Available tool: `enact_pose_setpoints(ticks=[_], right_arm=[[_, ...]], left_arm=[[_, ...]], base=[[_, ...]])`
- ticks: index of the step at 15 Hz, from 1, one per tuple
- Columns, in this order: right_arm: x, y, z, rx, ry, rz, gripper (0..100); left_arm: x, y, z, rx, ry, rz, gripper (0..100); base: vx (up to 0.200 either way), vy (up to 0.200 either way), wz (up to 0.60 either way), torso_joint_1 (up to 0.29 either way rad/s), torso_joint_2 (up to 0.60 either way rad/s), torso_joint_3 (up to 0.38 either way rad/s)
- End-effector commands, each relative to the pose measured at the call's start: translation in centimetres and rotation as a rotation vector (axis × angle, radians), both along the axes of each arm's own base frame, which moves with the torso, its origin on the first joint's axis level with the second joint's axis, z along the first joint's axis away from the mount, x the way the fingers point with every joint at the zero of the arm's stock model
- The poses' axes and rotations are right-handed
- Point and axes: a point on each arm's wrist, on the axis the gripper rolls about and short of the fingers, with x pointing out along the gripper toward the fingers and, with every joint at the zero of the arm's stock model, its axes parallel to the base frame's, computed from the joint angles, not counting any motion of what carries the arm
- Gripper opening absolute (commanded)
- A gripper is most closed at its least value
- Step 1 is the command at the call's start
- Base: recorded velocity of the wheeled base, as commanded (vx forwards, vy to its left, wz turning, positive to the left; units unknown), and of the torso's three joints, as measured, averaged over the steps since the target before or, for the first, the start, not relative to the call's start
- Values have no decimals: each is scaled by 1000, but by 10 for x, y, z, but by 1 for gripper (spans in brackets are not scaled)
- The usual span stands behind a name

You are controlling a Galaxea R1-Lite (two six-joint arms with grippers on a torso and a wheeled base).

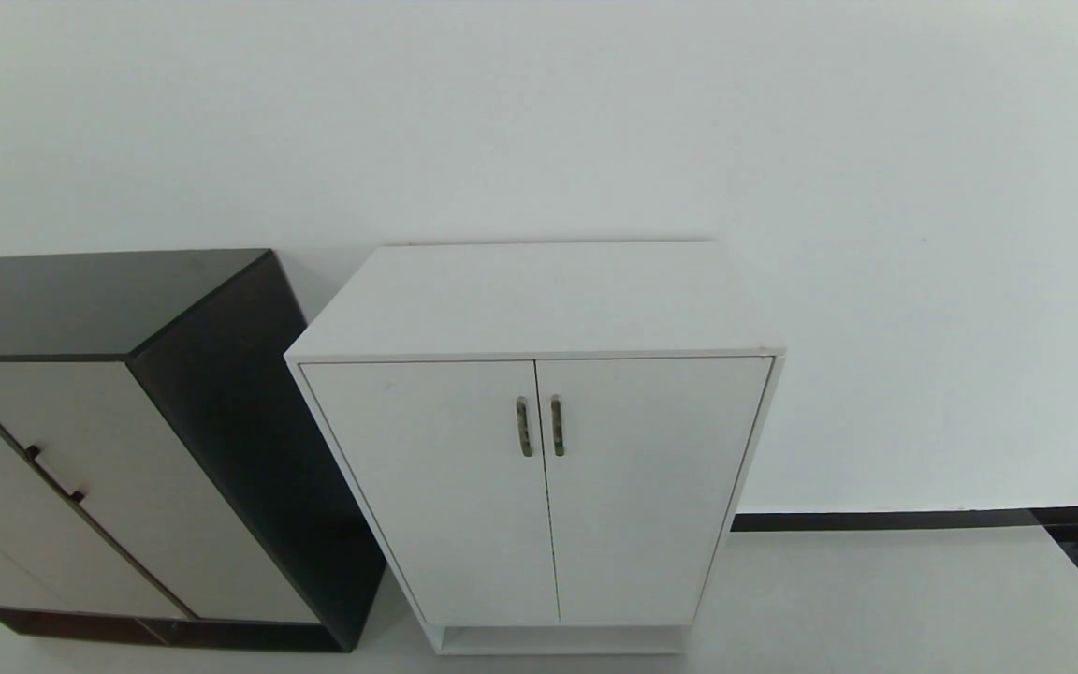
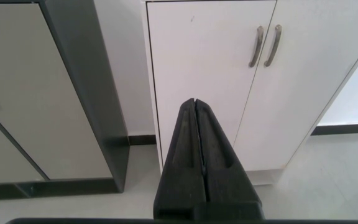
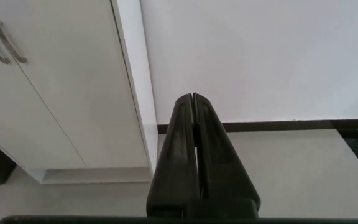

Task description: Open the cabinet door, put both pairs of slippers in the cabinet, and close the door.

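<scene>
I see the cabinet (image 1: 539, 300) with both doors (image 1: 436, 487) closed. Left gripper (image 2: 194, 106) and right gripper (image 3: 193, 99) are fully closed, holding nothing.

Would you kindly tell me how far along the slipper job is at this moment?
Done: probably everything; the cabinet is shut. In hand: nothing; left pincer and right pincer are shut and empty. Left: probably nothing, as no slippers are in view outside the shut cabinet.

2 cabinets: 1 white cabinet (image 1: 539, 300), 1 dark cabinet (image 1: 221, 393). White one w/ 2 doors (image 1: 427, 487), 2 metal handles (image 1: 523, 427). 2 grippers: left gripper (image 2: 194, 102), right gripper (image 3: 193, 98).
</scene>
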Motion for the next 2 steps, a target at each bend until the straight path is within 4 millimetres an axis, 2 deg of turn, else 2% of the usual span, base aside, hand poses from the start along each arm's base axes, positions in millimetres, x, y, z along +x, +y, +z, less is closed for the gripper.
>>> enact_pose_setpoints(ticks=[1, 2], right_arm=[[0, 0, 0, 0, 1, 1, 0], [0, 0, 0, 0, 1, 1, 0]], left_arm=[[0, 0, 0, 0, 1, 0, 0], [0, 0, 0, 0, 1, 0, 0]], base=[[0, 0, 0, 0, 0, 0], [0, 0, 0, 0, 0, 0]])
